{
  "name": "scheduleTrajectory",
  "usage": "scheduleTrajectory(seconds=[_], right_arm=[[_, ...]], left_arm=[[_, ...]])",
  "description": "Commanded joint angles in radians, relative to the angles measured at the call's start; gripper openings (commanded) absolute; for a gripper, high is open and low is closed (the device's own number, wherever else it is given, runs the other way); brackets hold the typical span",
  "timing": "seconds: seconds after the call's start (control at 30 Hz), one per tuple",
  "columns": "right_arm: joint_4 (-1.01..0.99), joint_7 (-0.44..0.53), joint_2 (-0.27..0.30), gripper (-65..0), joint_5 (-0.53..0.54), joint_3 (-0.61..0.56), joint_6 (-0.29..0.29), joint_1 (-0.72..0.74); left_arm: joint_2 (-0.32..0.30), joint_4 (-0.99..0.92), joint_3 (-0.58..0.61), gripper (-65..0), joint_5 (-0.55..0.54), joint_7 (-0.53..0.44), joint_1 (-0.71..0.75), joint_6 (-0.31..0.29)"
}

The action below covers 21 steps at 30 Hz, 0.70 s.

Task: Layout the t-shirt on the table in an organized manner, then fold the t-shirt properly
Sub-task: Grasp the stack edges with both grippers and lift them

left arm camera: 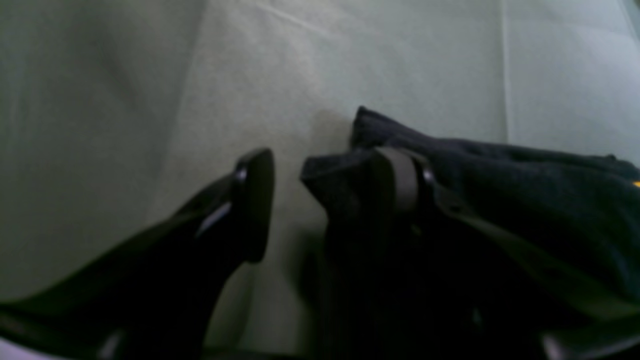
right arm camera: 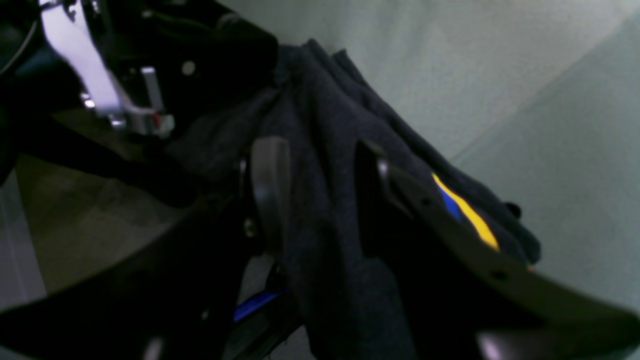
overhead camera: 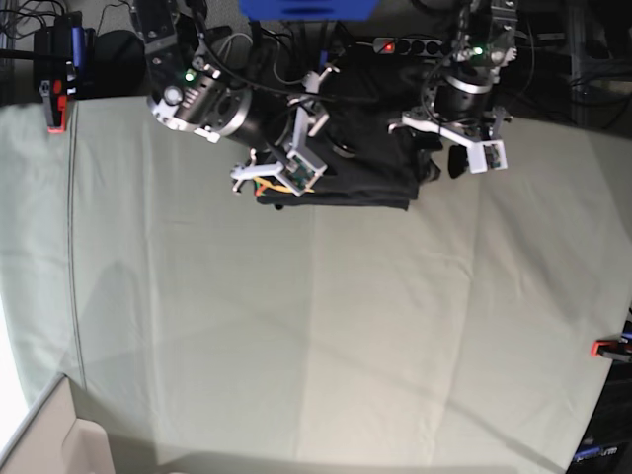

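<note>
You were late in the job at this moment, or so I judged: the t-shirt [overhead camera: 341, 163] lay as a compact, roughly squared dark bundle at the far edge of the tabletop [overhead camera: 326, 336], not spread flat. That shape suggested the laying-out and most of the folds were done, though the overhead view was too dark and crowded by both arms to count the layers.

Your right end effector [right arm camera: 320, 200] had a thick ridge of the shirt's cloth between its fingers, one finger on each side of it and the coloured stripe just beyond the outer finger; the jaws stood partly closed on that fabric, so I took it as holding the shirt.

Your left end effector [left arm camera: 330, 200] was parted. One finger [left arm camera: 255, 200] hung over bare tabletop, clear of the cloth; the other lay on or against the shirt's corner. A strip of tabletop showed in the gap, so nothing was pinched there.

What remained, by my reading, was the last tidy-up: square that loose corner, flatten the ridge at the right end effector, then release.
</note>
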Motion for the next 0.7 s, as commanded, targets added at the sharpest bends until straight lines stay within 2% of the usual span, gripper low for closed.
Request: scheduleTrajectory(seconds=[0.0, 0.07, 0.2, 0.5, 0.67], right_arm=[[0.021, 0.025, -0.002, -42.7, 0.023, -0.003, 0.006, 0.003], [0.021, 0.025, -0.002, -42.7, 0.023, -0.003, 0.006, 0.004], [0.021, 0.025, -0.002, -42.7, 0.023, -0.003, 0.006, 0.006], [0.021, 0.025, -0.002, -42.7, 0.017, -0.003, 0.006, 0.009], [0.021, 0.025, -0.002, -42.7, 0.017, -0.003, 0.006, 0.009]], left_arm=[[0.004, 0.014, 0.001, -37.9, -0.002, -0.023, -0.01, -0.004], [0.004, 0.011, 0.004, -44.7, -0.002, -0.023, -0.027, -0.007], [0.027, -0.014, 0.004, -63.7, -0.002, -0.023, -0.053, -0.007], [0.027, -0.001, 0.004, -65.0, -0.002, -0.022, -0.065, -0.009], [0.021, 0.094, -0.002, -65.0, -0.002, -0.022, -0.06, -0.003]])
